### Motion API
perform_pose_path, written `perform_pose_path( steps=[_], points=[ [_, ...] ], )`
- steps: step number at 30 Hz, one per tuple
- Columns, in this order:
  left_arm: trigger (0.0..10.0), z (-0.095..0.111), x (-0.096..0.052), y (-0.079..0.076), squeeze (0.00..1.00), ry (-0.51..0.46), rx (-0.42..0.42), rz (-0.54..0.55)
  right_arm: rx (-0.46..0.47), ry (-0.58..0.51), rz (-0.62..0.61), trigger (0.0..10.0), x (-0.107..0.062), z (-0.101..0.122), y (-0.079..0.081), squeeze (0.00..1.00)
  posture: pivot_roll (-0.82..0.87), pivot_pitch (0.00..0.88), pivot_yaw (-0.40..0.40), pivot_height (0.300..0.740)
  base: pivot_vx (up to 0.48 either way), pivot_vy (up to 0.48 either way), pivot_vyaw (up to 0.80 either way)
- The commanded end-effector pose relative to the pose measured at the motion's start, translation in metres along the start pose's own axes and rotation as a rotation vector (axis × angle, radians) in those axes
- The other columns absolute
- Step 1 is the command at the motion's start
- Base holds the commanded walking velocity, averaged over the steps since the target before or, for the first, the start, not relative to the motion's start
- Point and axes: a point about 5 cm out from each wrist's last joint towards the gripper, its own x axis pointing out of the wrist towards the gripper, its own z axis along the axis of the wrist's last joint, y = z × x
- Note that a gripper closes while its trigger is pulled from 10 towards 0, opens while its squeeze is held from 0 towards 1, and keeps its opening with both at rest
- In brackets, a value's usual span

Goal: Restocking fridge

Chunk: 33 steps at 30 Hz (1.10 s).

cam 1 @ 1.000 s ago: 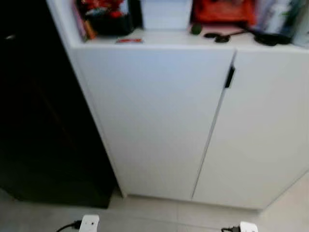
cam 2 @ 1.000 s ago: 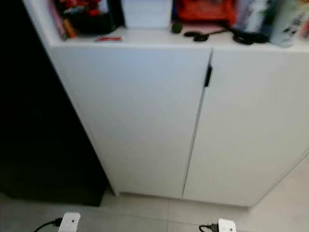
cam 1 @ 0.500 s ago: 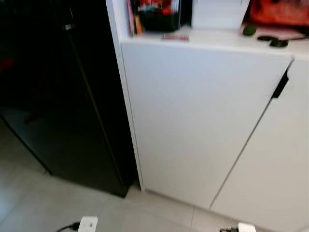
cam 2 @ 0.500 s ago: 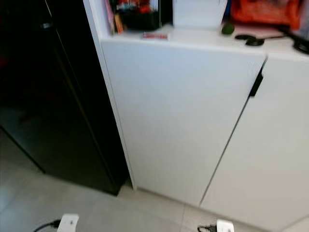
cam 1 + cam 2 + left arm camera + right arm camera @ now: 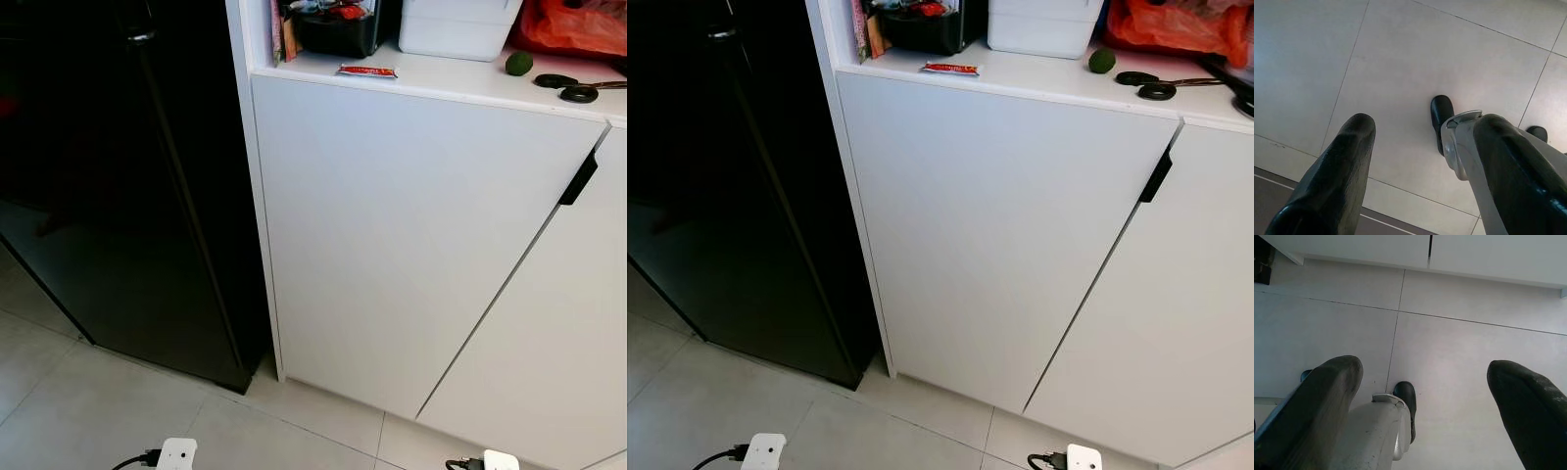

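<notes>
The black fridge (image 5: 118,196) stands closed at the left, its glossy door dark, tight against a white cabinet (image 5: 411,225). Both arms are moving at my sides. Over pale floor tiles, my left gripper (image 5: 1425,122) is open with nothing between its fingers (image 5: 1347,161). My right gripper (image 5: 1422,364) is open too, above the tiles just before the cabinet's base. A white part of each arm, left (image 5: 178,453) and right (image 5: 500,460), peeks in at the bottom edge of the eye views.
On the cabinet top lie a red packet (image 5: 366,70), a green lime (image 5: 519,64), a white tub (image 5: 458,27), a black bin (image 5: 338,24), an orange bag (image 5: 578,29) and scissors (image 5: 568,88). A black handle (image 5: 580,178) marks the cabinet doors' gap. My feet (image 5: 1442,117) stand on tile.
The camera has swung left, so the fridge now takes up more of the left side and the cabinet sits further right. The picture has sharpened. The grippers have moved a little.
</notes>
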Motion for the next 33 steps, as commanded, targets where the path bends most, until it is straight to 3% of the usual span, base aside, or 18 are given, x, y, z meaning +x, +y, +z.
perform_pose_path(
  steps=[1, 27, 33],
  points=[
    [10.0, -0.0023, -0.0005, 0.0020, 0.00, 0.011, 0.000, 0.003, 0.007, -0.001, -0.001, 10.0, -0.0002, -0.0002, -0.0005, 0.00, -0.05, 0.000, -0.015, 0.740, 0.000, 0.251, 0.00],
    [10.0, -0.0047, -0.0008, 0.0016, 0.00, 0.028, 0.021, -0.007, 0.017, 0.004, 0.000, 10.0, -0.0008, -0.0025, -0.0012, 0.00, -0.06, 0.000, -0.017, 0.740, 0.000, 0.364, 0.00],
    [10.0, -0.0042, -0.0007, 0.0016, 0.00, 0.028, 0.016, -0.007, 0.005, 0.009, 0.006, 10.0, -0.0006, -0.0018, -0.0009, 0.00, -0.06, 0.000, -0.019, 0.740, 0.000, 0.387, -0.62]
  ],
)
